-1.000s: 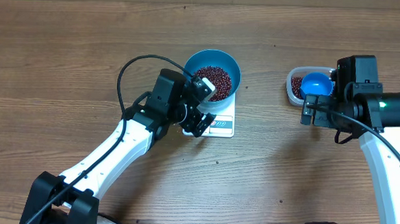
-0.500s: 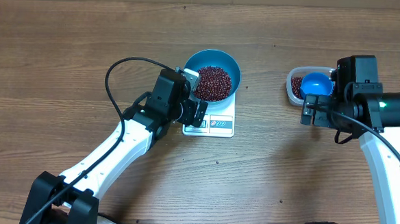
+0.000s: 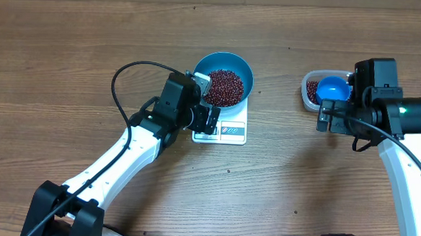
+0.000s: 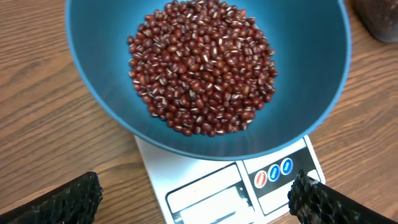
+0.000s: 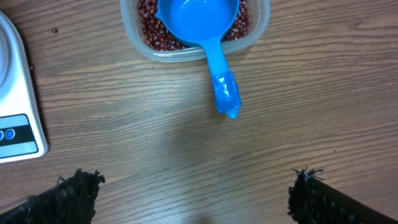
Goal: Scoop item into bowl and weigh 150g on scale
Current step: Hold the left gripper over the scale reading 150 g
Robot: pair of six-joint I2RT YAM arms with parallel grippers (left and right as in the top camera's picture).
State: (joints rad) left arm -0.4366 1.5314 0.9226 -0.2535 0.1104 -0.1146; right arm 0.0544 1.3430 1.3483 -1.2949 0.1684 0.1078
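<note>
While both claws stand spread wide and empty, I start with the left gripper. Its two black fingertips sit in the lower corners of the left wrist view, well apart, with only the front of the scale between them. That scale is white and flat, with a red and two blue round marks at its lower right; I cannot read its display. The bowl sits on it, bright blue and deep, overhanging most of the platform. The beans lie heaped in its bottom, small, dark red-brown, many with a pale fleck.

Overhead, the bowl is at upper centre. My left arm runs up from the lower left corner on a diagonal, its wrist just beside the bowl's near rim.

The right gripper is spread over the bare wooden table. At top centre of that view a blue scoop rests in a clear tub of beans, handle poking out. That arm rises along the right edge.
</note>
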